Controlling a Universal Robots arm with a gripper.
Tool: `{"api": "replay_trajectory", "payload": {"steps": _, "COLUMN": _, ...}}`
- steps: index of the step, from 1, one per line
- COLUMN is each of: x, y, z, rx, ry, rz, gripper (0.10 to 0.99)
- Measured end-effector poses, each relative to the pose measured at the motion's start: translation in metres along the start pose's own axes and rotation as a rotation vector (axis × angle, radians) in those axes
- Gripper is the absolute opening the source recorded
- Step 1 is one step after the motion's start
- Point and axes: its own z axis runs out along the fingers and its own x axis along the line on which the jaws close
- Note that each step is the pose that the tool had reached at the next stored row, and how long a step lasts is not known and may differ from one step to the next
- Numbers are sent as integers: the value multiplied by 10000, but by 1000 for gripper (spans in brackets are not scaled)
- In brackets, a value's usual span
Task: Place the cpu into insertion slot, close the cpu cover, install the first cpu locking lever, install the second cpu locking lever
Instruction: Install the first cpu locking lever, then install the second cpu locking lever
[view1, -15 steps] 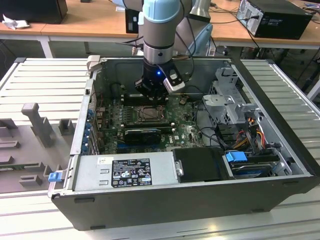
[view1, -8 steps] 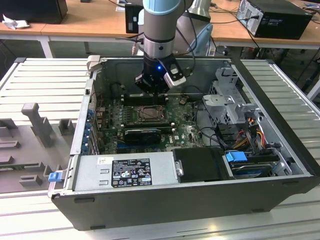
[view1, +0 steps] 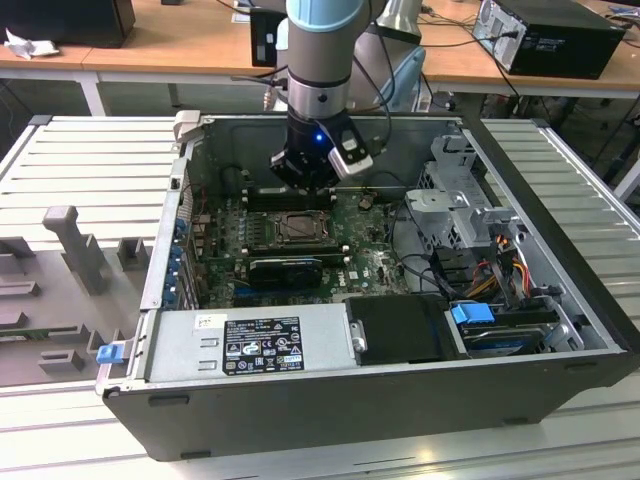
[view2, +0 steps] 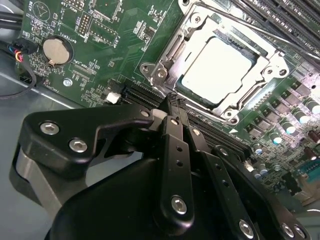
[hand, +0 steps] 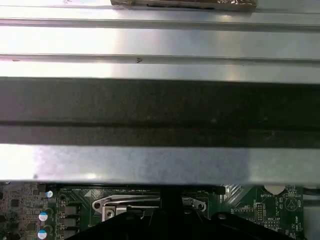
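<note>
The cpu (view2: 220, 70), a pale silver square, lies flat in the insertion slot (view2: 227, 114) on the green motherboard. The cpu cover (view2: 172, 52), a silvery frame with a square window, lies down around the chip. My gripper (view2: 172, 102) is shut with nothing between its black fingers (view2: 176, 150). Its tip hovers just off the socket's edge, over a black slot beside it. In the exterior view the gripper (view1: 308, 180) hangs inside the open computer case, just behind the socket (view1: 300, 228). In the first wrist view a silvery bracket (hand: 150, 202) of the socket shows under the case wall.
The case's walls (view1: 180, 200) surround the motherboard (view1: 370, 265). A power supply (view1: 250, 345) and a black box (view1: 400, 330) sit at the near side, a drive cage with cables (view1: 470, 215) at the exterior view's right. A coin battery (view2: 55, 50) and capacitors (view2: 287, 127) stand near the socket.
</note>
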Motion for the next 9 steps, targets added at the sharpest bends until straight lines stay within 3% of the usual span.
{"api": "replay_trajectory", "payload": {"steps": 9, "x": -1, "y": -83, "z": -7, "rx": 0, "ry": 1, "rz": 0, "gripper": 106}}
